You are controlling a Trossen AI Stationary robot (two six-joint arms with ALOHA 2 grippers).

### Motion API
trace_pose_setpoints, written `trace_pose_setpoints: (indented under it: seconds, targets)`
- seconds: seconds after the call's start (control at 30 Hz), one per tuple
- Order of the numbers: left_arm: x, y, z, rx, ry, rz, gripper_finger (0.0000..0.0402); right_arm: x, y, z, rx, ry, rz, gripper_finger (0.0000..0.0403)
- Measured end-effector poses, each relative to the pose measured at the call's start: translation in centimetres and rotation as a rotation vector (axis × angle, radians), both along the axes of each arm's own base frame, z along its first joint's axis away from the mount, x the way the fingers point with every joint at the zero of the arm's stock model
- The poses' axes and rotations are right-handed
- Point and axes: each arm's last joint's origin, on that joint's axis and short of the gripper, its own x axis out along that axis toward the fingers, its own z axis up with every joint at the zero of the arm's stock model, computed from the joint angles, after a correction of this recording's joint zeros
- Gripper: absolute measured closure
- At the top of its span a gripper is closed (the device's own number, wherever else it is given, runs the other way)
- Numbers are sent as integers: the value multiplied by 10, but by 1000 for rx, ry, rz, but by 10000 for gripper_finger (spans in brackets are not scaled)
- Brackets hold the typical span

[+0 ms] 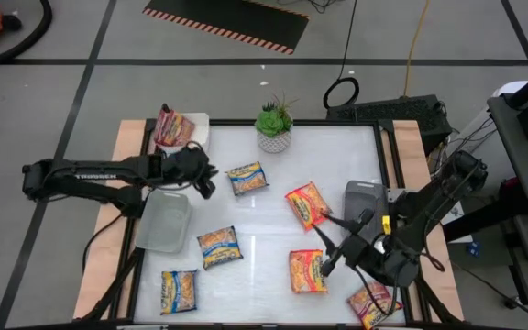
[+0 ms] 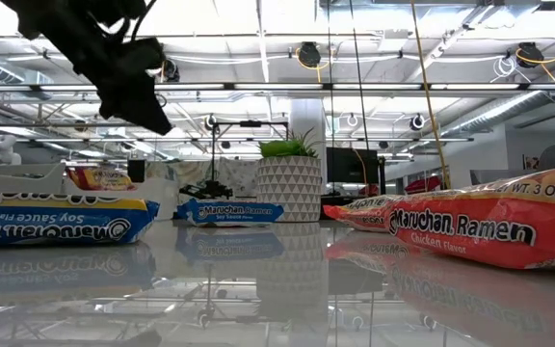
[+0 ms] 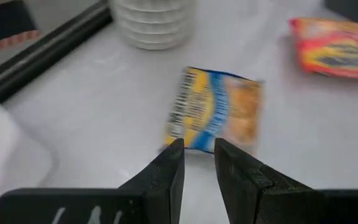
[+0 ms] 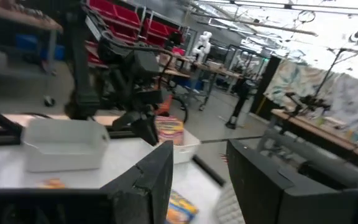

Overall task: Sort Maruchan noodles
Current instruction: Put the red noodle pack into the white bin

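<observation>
Orange packet (image 2: 470,226) is seen nearest, at tabletop (image 1: 273,183) front edge. Left gripper (image 3: 199,149), jaws slightly parted, empty, is held above blue packet (image 3: 215,112); right gripper (image 1: 333,247) jaws spread, raised.

place: robotics lab or workshop | overhead: exposed ceiling pipes (image 2: 432,92) and hanging cables | floor: hazard-striped mat (image 1: 227,23) on grey concrete | background: red storage bins (image 4: 138,22) on shelving, workbenches (image 4: 316,127), a small white humanoid figure (image 4: 204,43) beyond the right gripper (image 4: 197,180)
</observation>
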Motion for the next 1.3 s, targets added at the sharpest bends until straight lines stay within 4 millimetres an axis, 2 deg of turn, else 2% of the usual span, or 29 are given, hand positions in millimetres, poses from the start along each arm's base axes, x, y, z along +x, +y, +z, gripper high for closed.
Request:
trace_pose_setpoints:
  seconds: [0.23,0.53,1.03,1.3]
  targets:
    - [5,-34,2,-1,-34,-126,309,13,18,-19,71,-55,142,259]
    - [5,-53,4,-32,-90,-114,309,21,23,-37,329,-127,292,259]
    - [8,-83,-7,-66,-76,-115,309,20,19,-74,730,52,388,259]
    - [17,-104,-20,-94,-66,-144,309,26,24,-90,804,91,384,259]
